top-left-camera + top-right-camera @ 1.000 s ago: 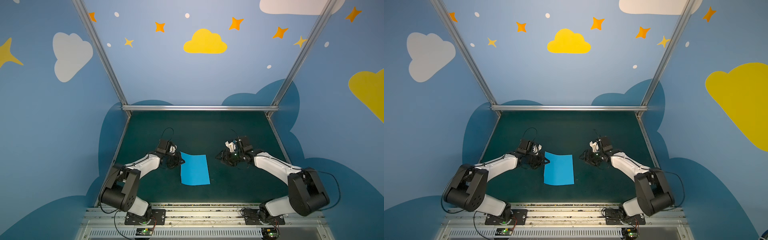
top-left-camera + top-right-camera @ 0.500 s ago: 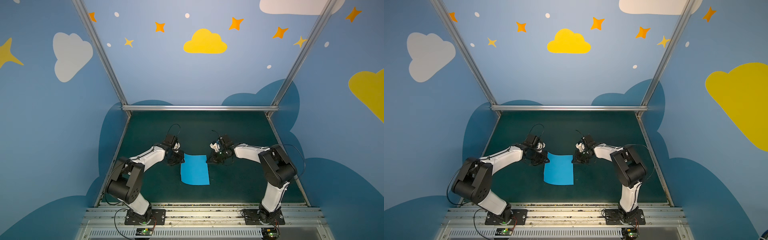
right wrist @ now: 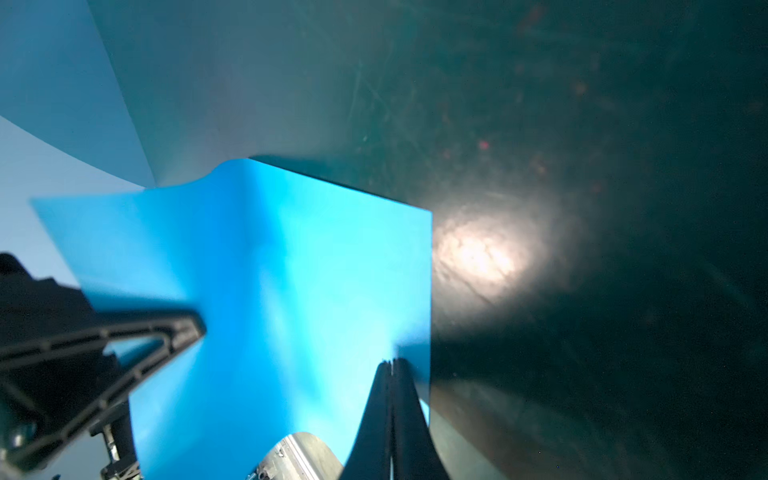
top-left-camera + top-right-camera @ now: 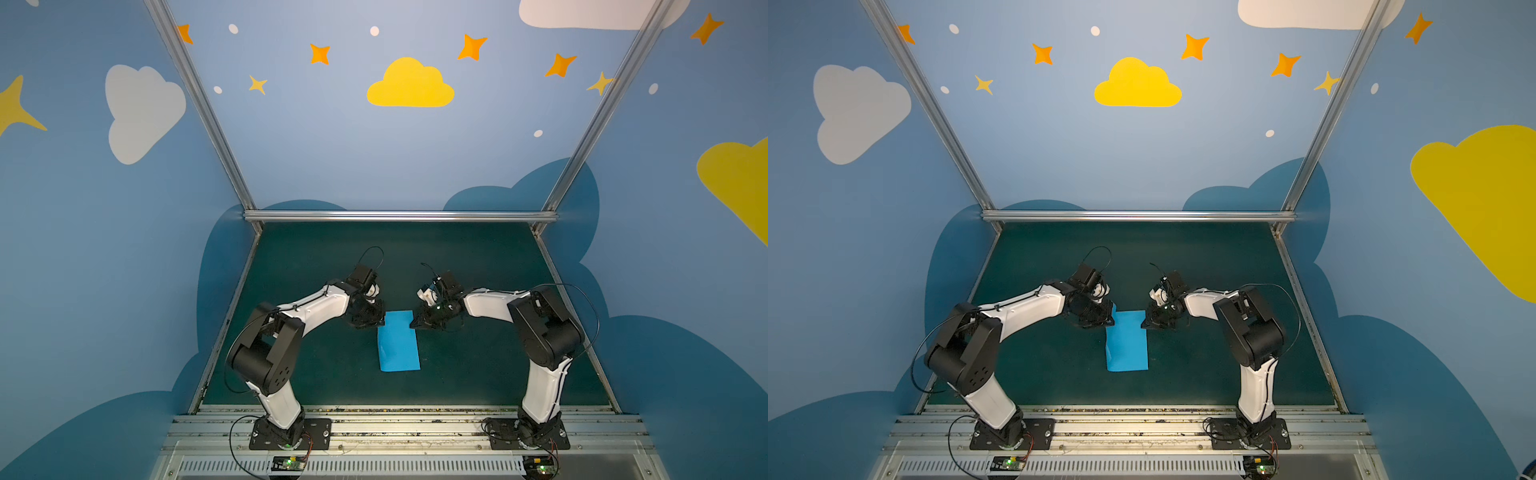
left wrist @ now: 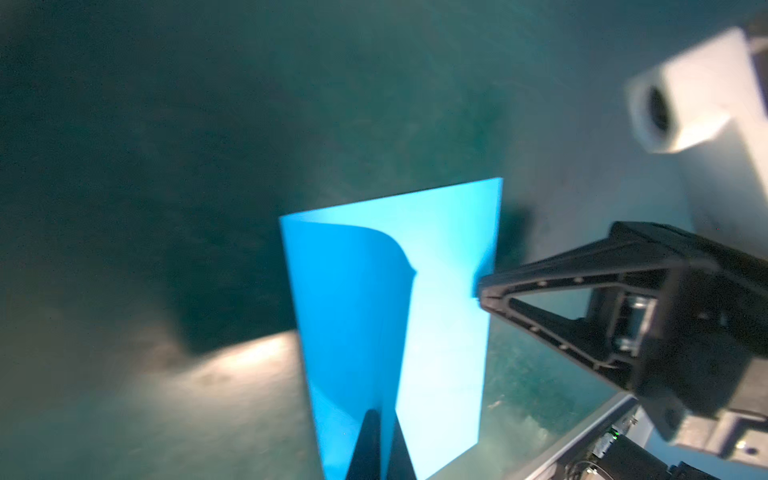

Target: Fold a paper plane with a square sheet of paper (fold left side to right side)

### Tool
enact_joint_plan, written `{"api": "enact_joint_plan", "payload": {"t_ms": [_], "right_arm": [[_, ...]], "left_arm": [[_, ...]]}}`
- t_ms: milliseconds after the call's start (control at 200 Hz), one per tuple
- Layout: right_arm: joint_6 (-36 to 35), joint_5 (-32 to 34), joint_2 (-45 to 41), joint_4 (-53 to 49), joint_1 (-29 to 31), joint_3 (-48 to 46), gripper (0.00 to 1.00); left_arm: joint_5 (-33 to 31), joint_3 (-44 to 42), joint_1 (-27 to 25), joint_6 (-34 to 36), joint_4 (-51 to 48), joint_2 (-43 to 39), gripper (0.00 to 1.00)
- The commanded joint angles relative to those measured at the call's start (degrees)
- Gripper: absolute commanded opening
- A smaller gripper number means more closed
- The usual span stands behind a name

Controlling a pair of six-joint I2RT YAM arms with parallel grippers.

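Note:
The square sheet of paper (image 4: 399, 349) (image 4: 1127, 349) is bright sky-blue and lies mid-mat in both top views. Its left side is raised and curls inward, so it looks narrow from above. My left gripper (image 4: 379, 323) (image 4: 1111, 322) is at its far left corner. In the left wrist view, the left gripper (image 5: 382, 415) is shut on the raised flap of the sheet (image 5: 444, 332). My right gripper (image 4: 412, 325) (image 4: 1143, 326) is at the far right corner. In the right wrist view, the right gripper (image 3: 390, 362) is shut on the sheet (image 3: 291, 291) near its right edge. No paper plane shows.
The dark green mat (image 4: 478, 353) is walled in by blue panels. A metal bar (image 4: 399, 215) runs along the back and a metal rail (image 4: 395, 419) along the front. Both arm bases are bolted to the front rail.
Both grippers have moved in to the sheet's far corners. The right gripper has shut. The sheet's left side has lifted, so it looks narrower from above.

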Motion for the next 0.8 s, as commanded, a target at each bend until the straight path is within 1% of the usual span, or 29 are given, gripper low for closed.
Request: {"api": "enact_joint_plan", "payload": {"t_ms": [0,200,250,320,521,646,791], "right_arm": [[0.79,1.43,2.05,0.24,0.54,-1.83,0.0],[1.55,1.23,1.66,1.13,0.7,-2.76,0.0],[1.76,1.09,1.48,1.38,0.76,-3.01,0.0],[2.09,0.99,1.14,1.68,0.73,-3.32,0.0],[2.39,0.6,0.29,2.09,0.8,-3.98,0.0],[2.65,0.3,-0.32,2.56,0.82,-4.29,0.0],[2.83,-0.39,-1.62,2.5,0.75,-4.29,0.0]], "left_arm": [[-0.35,3.24,-2.92,-2.79,-0.23,2.8,0.04],[-2.43,8.54,-6.67,-4.07,-0.9,8.85,0.05],[-2.87,9.19,-7.14,-4.25,-0.75,9.79,0.07],[-3.22,9.69,-7.53,-4.41,-0.69,10.76,0.13],[-3.1,9.79,-8.15,-4.31,-0.46,12.28,0.34],[-3.62,8.98,-8.33,-4.34,0.17,12.34,0.44],[-3.72,8.54,-8.34,-4.43,0.7,12.42,0.49]]}}
